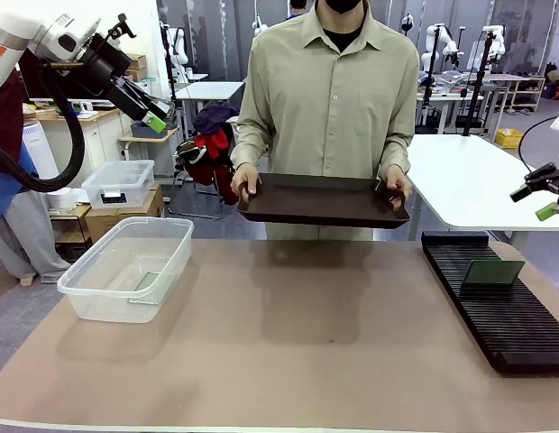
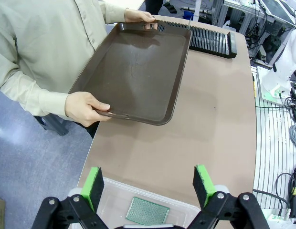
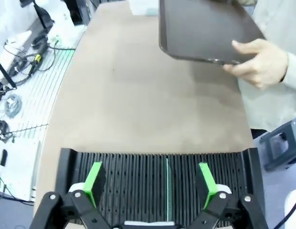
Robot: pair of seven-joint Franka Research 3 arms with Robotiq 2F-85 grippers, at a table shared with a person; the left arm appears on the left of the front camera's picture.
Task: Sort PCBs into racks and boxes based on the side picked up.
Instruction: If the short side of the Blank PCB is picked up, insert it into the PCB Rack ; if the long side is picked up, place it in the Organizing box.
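Above the tub (image 2: 195, 210) and rack (image 3: 138, 183), both grippers' jaws gape wide, holding nothing.

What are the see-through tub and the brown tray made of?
The tub looks like clear, slightly cloudy plastic: the table and a green board show through its walls. The tray seems hard dark-brown plastic with a dull sheen and moulded raised rim, though that is a guess.

2 PCBs (image 1: 494, 271) (image 2: 148, 211), 1 rack (image 1: 509, 316), 1 tub (image 1: 126, 271), 1 tray (image 1: 323, 200) (person-held).
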